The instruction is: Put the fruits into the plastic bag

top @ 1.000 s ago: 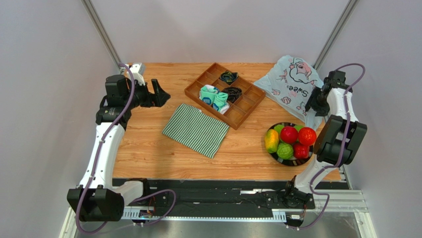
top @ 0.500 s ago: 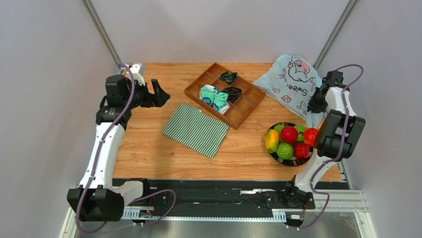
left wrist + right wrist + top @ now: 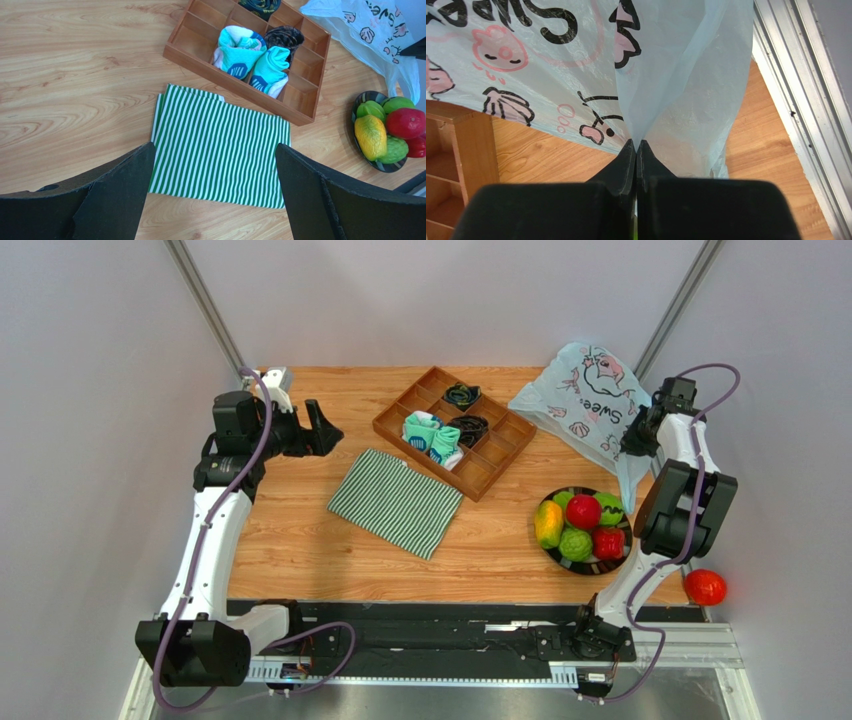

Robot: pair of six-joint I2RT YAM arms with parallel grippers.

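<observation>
The pale-blue plastic bag [image 3: 592, 400] with pink-and-black print lies at the back right, one part lifted. My right gripper [image 3: 635, 443] is shut on a fold of the plastic bag [image 3: 666, 90], pinched between its tips [image 3: 636, 145]. The fruits sit in a dark bowl [image 3: 552, 546]: a yellow-orange one [image 3: 548, 524], a red one [image 3: 583, 511], green ones [image 3: 576, 544] and another red one [image 3: 608, 543]. One red fruit [image 3: 705, 587] lies off the table by the right front corner. My left gripper [image 3: 322, 430] is open and empty at the back left, above the wood [image 3: 212, 165].
A green-and-white striped cloth [image 3: 395, 502] lies mid-table. A wooden divided tray [image 3: 455, 430] holds teal socks [image 3: 432, 437] and dark items. The right arm's elbow [image 3: 688, 508] hangs over the bowl's right side. Metal rails run along the front and right edges.
A red fruit has left the bowl's right side and now lies off the table's right front corner. My right gripper has pulled the bag fold slightly back; the bag has shifted.
</observation>
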